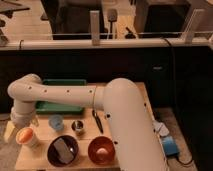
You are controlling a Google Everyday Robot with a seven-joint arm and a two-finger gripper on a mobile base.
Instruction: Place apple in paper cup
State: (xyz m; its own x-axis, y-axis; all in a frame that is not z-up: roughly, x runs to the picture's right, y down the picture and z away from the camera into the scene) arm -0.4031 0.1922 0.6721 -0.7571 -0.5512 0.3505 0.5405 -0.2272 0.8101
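At the far left, the small round orange-red apple [24,135] sits in the mouth of the cream paper cup [30,144] — seemingly delivered. The robot's gripper [23,125] hangs just above it, open and holding nothing. Rightward, the small light-blue cup [56,121] and the shiny metal cup [77,126] stand apart — leaving room to lift away

The gripper is in plain view, at the paper cup's [28,141] twelve o'clock, and the arm hides the counter's [41,156] three o'clock side.
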